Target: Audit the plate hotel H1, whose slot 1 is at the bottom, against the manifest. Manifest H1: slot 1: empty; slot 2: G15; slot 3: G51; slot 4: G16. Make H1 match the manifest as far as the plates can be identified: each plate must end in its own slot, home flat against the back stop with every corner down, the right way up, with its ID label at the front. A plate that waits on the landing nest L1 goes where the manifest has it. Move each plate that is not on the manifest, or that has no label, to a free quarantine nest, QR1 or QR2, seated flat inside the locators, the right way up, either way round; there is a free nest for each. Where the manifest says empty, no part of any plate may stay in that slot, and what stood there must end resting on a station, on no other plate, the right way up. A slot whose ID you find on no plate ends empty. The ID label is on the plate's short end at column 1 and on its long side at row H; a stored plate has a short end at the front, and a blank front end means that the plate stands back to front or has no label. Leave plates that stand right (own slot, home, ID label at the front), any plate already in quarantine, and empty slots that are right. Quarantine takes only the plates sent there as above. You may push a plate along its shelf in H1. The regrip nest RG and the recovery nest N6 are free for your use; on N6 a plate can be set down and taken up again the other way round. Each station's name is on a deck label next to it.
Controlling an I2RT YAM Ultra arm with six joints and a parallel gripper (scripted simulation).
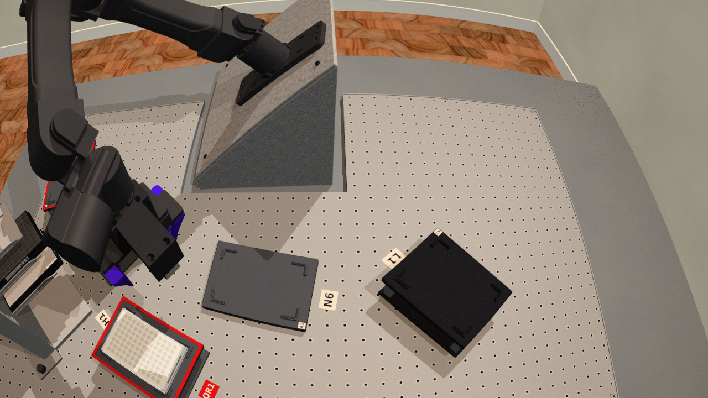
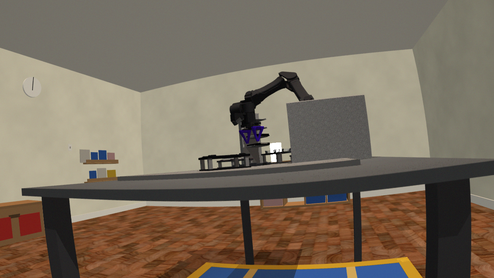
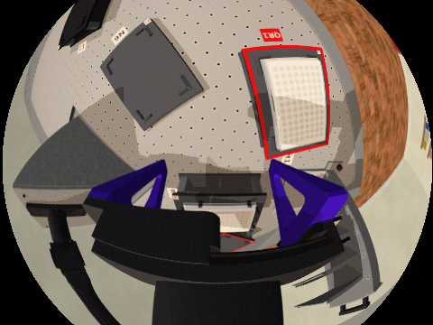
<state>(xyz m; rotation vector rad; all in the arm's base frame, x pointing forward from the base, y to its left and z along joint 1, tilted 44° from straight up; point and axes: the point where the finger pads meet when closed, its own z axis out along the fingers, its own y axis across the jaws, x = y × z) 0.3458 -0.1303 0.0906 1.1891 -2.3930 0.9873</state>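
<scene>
My gripper (image 1: 143, 242) hangs open and empty above the deck, just right of the plate hotel H1 (image 1: 22, 270); it also shows in the side view (image 2: 252, 134). In the wrist view its blue fingers stand wide on either side of a dark nest (image 3: 222, 191) below, which carries a pale plate, partly hidden by my gripper body. The fingers touch nothing. H1 stands at the left edge, its shelves only partly in view. A white plate (image 1: 143, 346) lies flat in the red-framed nest QR1, also in the wrist view (image 3: 295, 105).
The grey nest N6 (image 1: 259, 284) and the black landing nest L1 (image 1: 445, 289) carry no plate. A grey wedge-shaped block (image 1: 277, 104) holds the arm's base at the back. A second red-framed nest (image 1: 51, 198) peeks out behind my arm.
</scene>
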